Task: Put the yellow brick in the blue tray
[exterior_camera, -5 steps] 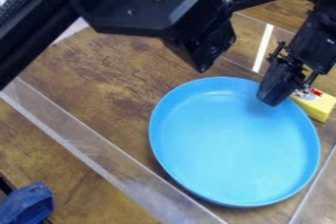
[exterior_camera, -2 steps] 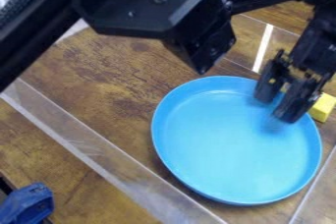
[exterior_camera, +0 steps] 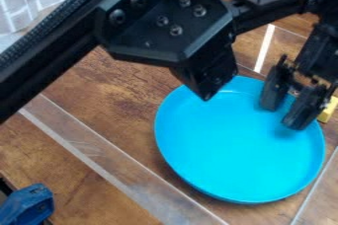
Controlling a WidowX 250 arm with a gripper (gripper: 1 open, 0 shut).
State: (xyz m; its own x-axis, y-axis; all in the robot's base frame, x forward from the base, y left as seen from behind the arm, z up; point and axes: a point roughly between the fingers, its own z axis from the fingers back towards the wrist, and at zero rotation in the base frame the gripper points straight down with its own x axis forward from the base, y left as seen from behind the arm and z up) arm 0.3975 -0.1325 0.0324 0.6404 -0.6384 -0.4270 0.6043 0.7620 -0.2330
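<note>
Yellow brick [exterior_camera: 326, 113] sits outside blue tray [exterior_camera: 211, 165] at 3 o'clock; our tool [exterior_camera: 295, 101], jaws apart, must close on it.

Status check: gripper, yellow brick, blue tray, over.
Gripper open at the tray's far right rim. Yellow brick outside the blue tray, mostly hidden behind the fingers. Not gripped yet.

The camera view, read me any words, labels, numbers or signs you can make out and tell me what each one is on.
No text can be read in this view.
yellow brick: only a sliver shows behind the gripper; any label is hidden.
blue tray: plain, no marking.
Black arm housing: no readable print.
</note>
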